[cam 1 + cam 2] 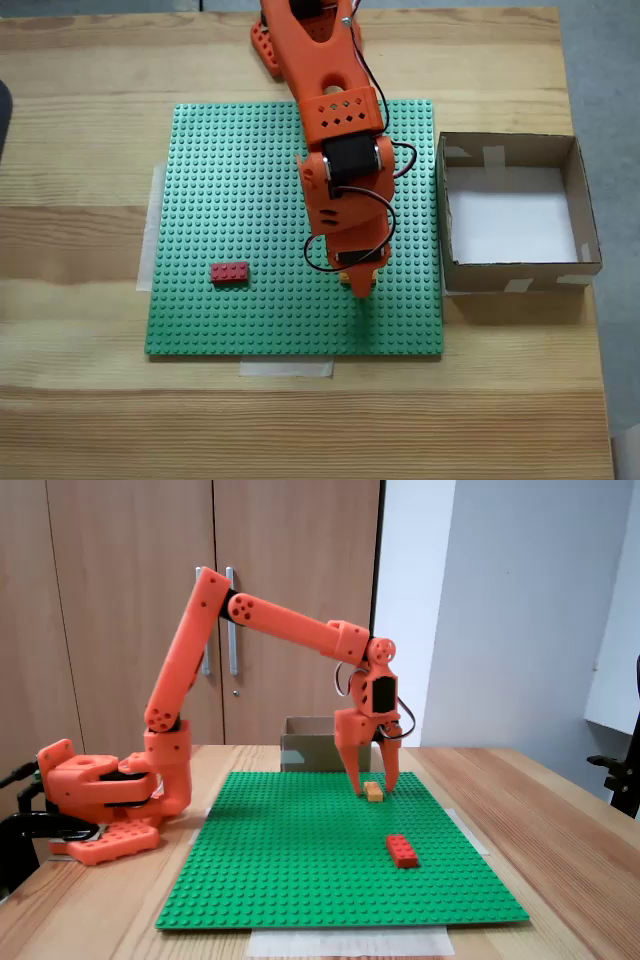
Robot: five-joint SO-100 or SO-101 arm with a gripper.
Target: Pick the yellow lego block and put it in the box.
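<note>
- Wooden cupboard doors and a pale wall are standing behind a light wooden desk point(80, 80), which is carrying a green studded baseplate point(230, 200).
- Reaching down over the baseplate, the gripper point(372, 786) is hanging with its two fingers spread apart, tips low on either side of the yellow lego block point(374, 792); the jaws are closing on it and are holding nothing yet.
- That block is lying on the baseplate toward the edge nearest the box; from above, the arm is hiding it.
- A red brick point(230, 272) is lying well apart on the baseplate, toward the opposite edge.
- The box point(590, 215) is sitting on the desk just beside the baseplate's edge, its white floor showing bare.
- The grasp step seems to be in hand: next the fingers need to finish closing squarely on the block, then lifting it clear and swinging over the box wall.
</note>
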